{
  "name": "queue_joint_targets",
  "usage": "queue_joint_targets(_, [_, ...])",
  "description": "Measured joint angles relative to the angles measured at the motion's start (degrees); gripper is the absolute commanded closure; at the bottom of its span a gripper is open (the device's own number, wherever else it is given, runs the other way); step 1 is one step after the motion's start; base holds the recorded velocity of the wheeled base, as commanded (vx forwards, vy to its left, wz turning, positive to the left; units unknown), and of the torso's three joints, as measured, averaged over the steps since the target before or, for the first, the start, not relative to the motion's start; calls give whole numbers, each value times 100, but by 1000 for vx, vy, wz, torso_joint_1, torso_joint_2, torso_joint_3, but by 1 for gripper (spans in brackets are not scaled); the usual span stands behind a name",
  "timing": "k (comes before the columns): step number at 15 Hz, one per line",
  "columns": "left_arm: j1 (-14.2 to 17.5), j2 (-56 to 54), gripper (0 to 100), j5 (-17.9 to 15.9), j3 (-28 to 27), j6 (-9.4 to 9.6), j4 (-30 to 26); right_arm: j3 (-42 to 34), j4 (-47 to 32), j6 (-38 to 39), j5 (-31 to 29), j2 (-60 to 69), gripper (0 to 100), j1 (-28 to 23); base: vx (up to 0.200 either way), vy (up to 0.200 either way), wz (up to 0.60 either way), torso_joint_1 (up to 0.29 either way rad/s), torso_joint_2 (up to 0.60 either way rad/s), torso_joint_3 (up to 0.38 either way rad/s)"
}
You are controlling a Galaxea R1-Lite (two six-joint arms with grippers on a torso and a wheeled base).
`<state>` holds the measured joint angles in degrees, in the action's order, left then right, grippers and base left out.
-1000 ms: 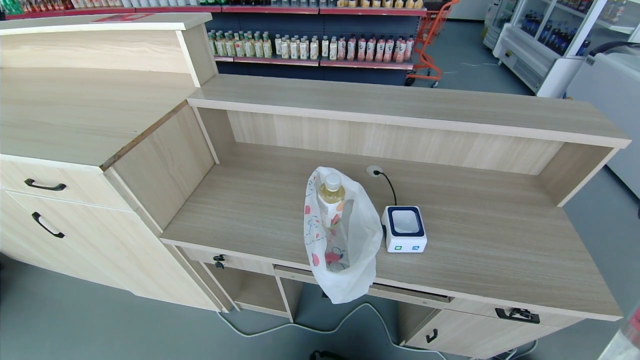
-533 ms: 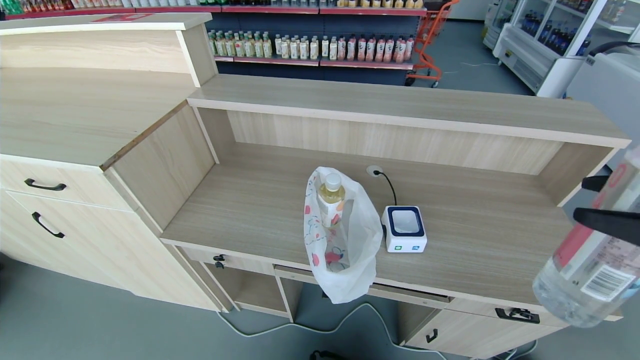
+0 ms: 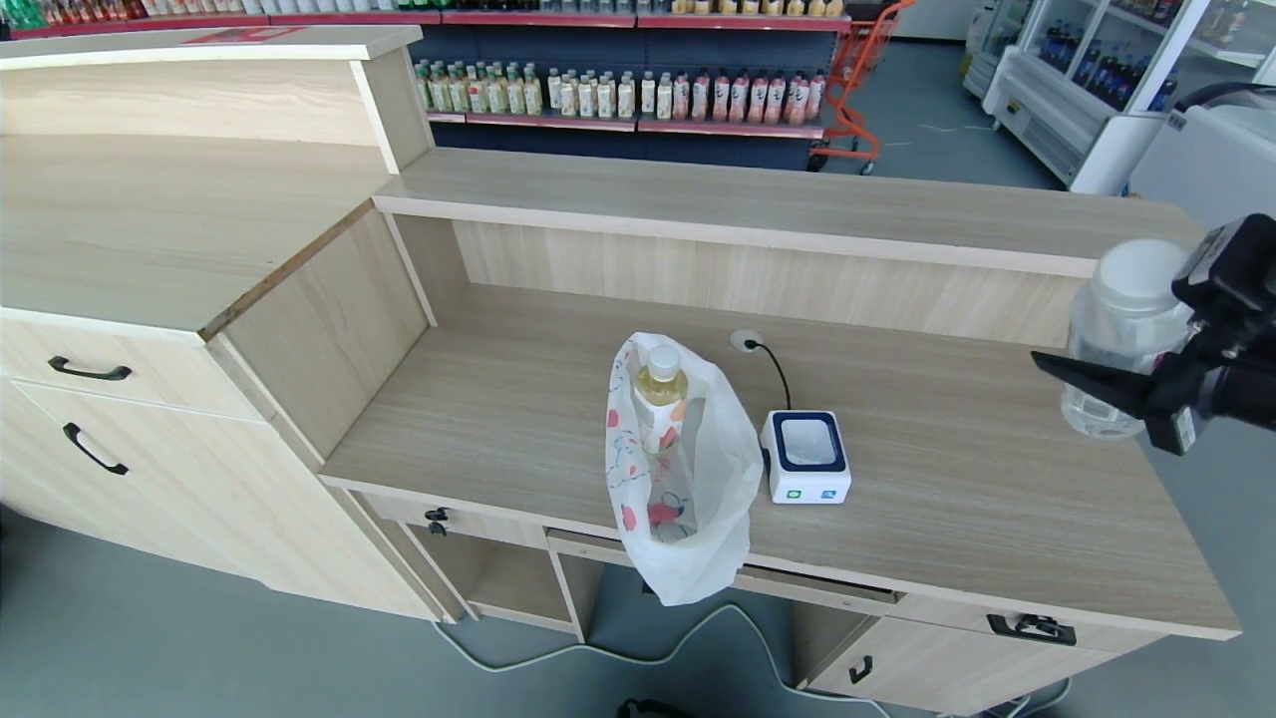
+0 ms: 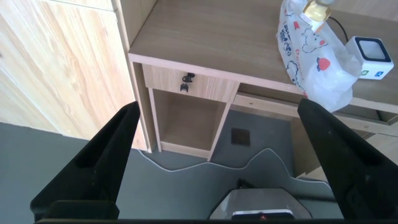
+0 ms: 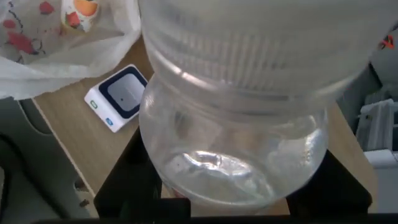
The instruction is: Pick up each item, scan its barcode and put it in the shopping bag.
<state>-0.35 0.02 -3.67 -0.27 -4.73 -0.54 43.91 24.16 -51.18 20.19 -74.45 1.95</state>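
One yellow-drink bottle (image 3: pixel 660 394) is bagged in the white patterned shopping bag (image 3: pixel 703 479). A clear white-capped bottle (image 3: pixel 1126 309) is clenched in the right hand (image 3: pixel 1107 389), not yet scanned.

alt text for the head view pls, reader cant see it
The right tool holds a clear bottle with a white cap above the right end of a wooden counter. Mid-counter, a white shopping bag holding a yellow drink bottle hangs over the front edge, a scanner beside it.
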Motion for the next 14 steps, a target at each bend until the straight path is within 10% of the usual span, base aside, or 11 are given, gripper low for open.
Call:
queue_joint_targets(8, [0,0,0,0,0,0,0,831,813,-2387,3360,-2455,100,-533,0,0,0,0,0,0])
queue_joint_targets(14, [0,0,0,0,0,0,2,1509,851,-3104,3860,-3716,100,-550,0,0,0,0,0,0])
